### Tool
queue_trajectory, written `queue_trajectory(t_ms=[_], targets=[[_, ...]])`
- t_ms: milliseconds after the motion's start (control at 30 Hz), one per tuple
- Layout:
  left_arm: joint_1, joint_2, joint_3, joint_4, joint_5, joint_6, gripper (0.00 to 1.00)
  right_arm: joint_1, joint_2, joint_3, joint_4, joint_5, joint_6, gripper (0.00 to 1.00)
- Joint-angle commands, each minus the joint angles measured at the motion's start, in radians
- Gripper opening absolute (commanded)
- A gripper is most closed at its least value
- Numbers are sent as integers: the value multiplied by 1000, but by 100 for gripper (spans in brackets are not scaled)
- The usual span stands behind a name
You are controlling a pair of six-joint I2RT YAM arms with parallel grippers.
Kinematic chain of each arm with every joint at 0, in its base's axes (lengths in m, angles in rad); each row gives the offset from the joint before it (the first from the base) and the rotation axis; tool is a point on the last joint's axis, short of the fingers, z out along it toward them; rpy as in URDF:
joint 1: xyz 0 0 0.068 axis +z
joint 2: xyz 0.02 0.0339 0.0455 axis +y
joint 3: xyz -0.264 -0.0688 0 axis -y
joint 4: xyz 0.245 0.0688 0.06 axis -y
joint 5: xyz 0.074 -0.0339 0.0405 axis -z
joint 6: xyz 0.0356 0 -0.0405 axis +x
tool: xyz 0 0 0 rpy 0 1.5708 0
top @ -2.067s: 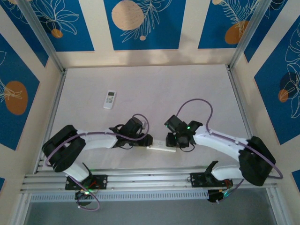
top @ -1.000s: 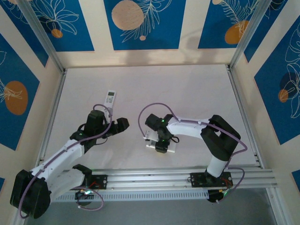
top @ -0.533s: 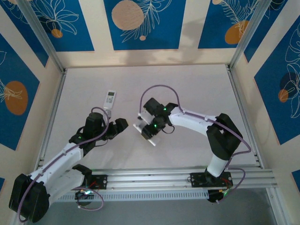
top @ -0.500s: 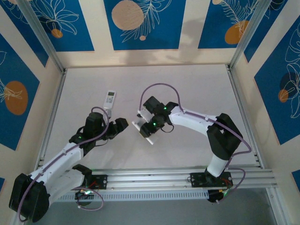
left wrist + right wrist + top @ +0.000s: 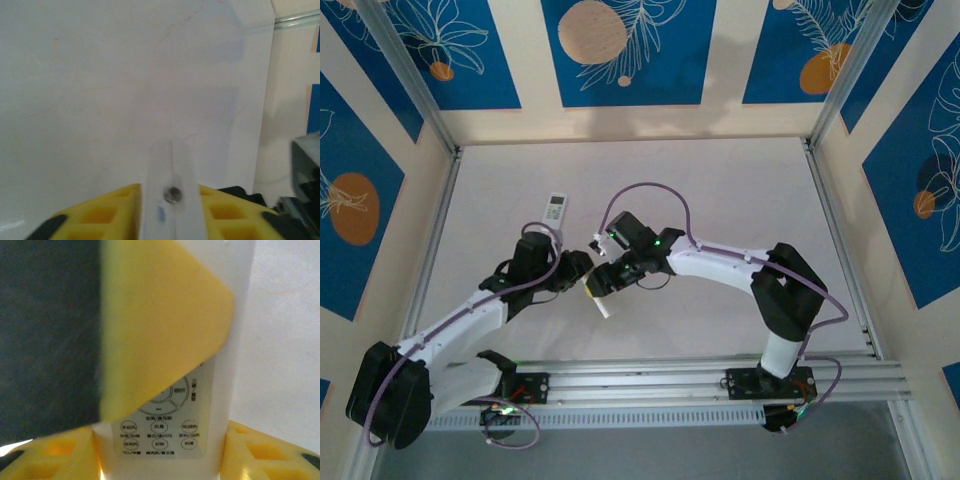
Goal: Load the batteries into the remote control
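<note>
Grip from two sides on the white remote (image 5: 165, 437), over the worktop (image 5: 720, 190)
Left of centre a second small remote (image 5: 554, 212) lies flat, well apart. Near the middle, the left fingers (image 5: 100, 216) are pinched almost closed on the white remote's thin edge. Just to their right, the right fingers (image 5: 55, 452) stand about half spread, clamped on its two long sides with the button face between them.

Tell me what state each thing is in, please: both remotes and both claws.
held remote: clamped by both grippers.
second remote: lying on the table, untouched, buttons up.
left gripper: shut across the held remote's front and back.
right gripper: shut across the held remote's sides.
</note>
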Motion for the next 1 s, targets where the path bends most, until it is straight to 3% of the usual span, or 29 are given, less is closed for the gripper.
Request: queue_trajectory(t_ms=[0,200,300,400,567,767,967], targets=[[-23,-2,57,-87,-60,2,19,0,40,44,50,-39,92,52],[-43,14,248,-460,-281,218,0,-28,-6,38,79,-101,130,69],[-43,77,373,-638,-491,419,0,-83,-98,-38,105,-130,128,71],[-44,242,534,-828,-773,548,0,-131,-179,-103,70,-89,92,71],[-61,572,807,-1053,-1079,555,0,-193,-285,-185,30,-58,64,71],[-83,887,1077,-1139,-1115,499,0,-236,-411,-283,12,-45,41,72],[-125,1178,1317,-1167,-1035,478,0,-260,-517,-365,-8,-40,16,72]])
